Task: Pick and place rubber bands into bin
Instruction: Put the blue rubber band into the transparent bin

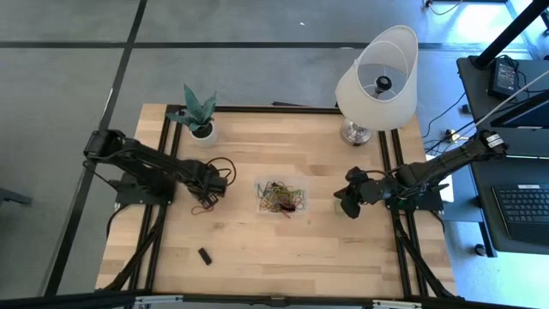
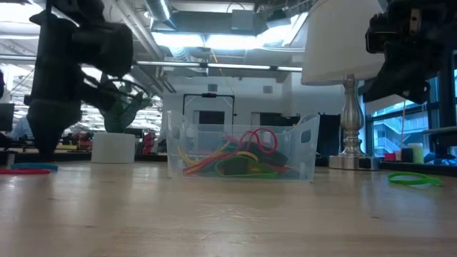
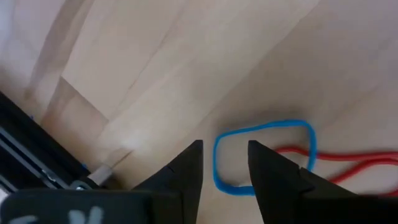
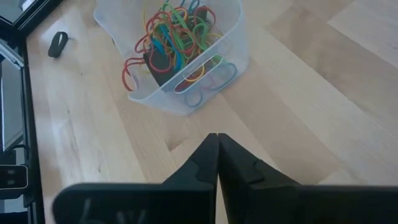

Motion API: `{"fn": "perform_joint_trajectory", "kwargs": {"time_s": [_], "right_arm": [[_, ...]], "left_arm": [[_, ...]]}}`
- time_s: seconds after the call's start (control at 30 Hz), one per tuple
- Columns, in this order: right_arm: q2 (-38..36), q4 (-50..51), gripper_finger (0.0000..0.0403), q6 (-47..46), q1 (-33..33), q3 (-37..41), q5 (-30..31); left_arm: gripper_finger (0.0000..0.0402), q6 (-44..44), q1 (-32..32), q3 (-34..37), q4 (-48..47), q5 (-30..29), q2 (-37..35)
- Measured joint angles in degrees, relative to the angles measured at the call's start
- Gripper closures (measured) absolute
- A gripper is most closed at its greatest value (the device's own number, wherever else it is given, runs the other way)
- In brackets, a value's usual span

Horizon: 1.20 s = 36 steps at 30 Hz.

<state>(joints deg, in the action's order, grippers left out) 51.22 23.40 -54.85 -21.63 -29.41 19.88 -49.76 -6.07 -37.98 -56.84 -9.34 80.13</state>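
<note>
The bin (image 1: 281, 197) is a clear tray in the middle of the table, holding several coloured rubber bands (image 4: 177, 37). My left gripper (image 3: 225, 152) stands open, pointing down, low over the table left of the bin (image 2: 239, 153). A blue rubber band (image 3: 264, 152) lies flat under it, with one side of the loop between the fingers. A red band (image 3: 351, 165) lies beside the blue one. My right gripper (image 4: 217, 140) is shut with nothing in it, hanging above the table right of the bin. A green band (image 2: 414, 178) lies flat on the table at the right. My left gripper is open over the blue band, its fingers pointing down from above. One fingertip (image 3: 273, 177) covers part of the loop's near side (image 3: 233, 186). I cannot tell whether either finger touches the band, which lies flat on the table.
A white plant pot (image 1: 202, 130) stands at the far left and a lamp (image 1: 377, 77) at the far right. A small black object (image 1: 205, 256) lies near the front left. Black cable loops (image 1: 219, 167) lie by my left arm. Bare wood shows in front of the bin.
</note>
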Motion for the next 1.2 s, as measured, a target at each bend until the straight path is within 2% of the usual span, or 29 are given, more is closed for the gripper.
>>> {"fn": "perform_joint_trajectory", "kwargs": {"time_s": [0.2, 0.37, 0.43, 0.53, 0.63, 0.77, 0.93, 1.1, 1.2], "right_arm": [[0.0, 0.0, 0.0390, 0.0, 0.0, 0.0, 0.0], [0.0, 0.0, 0.0390, 0.0, 0.0, 0.0, 0.0], [0.0, 0.0, 0.0390, 0.0, 0.0, 0.0, 0.0], [0.0, 0.0, 0.0390, 0.0, 0.0, 0.0, 0.0], [0.0, 0.0, 0.0390, 0.0, 0.0, 0.0, 0.0], [0.0, 0.0, 0.0390, 0.0, 0.0, 0.0, 0.0], [0.1, 0.0, 0.0390, 0.0, 0.0, 0.0, 0.0], [0.0, 0.0, 0.0390, 0.0, 0.0, 0.0, 0.0], [0.0, -0.1, 0.0390, -0.1, 0.0, 0.0, 0.0]], "left_arm": [[0.0310, 3.6, 0.2, 0.0, 0.5, 0.6, 5.8], [0.0379, 6.0, 0.2, -0.3, 2.5, 3.3, 8.8], [0.0393, 5.7, 0.2, -1.0, 2.4, 3.6, 8.6], [0.0400, 4.6, 0.2, -4.3, -0.1, 4.9, 6.9], [0.0400, 4.1, 0.1, -8.7, -5.7, 1.6, 3.2], [0.0400, 5.6, -0.5, -16.1, -8.7, -3.9, -1.3], [0.0400, 10.3, -1.1, -24.8, -14.6, -8.4, -2.7], [0.0398, 11.3, -0.6, -24.7, -17.6, -8.7, -2.3], [0.0388, 8.0, -0.4, -22.0, -17.8, -7.7, -2.3]]}}
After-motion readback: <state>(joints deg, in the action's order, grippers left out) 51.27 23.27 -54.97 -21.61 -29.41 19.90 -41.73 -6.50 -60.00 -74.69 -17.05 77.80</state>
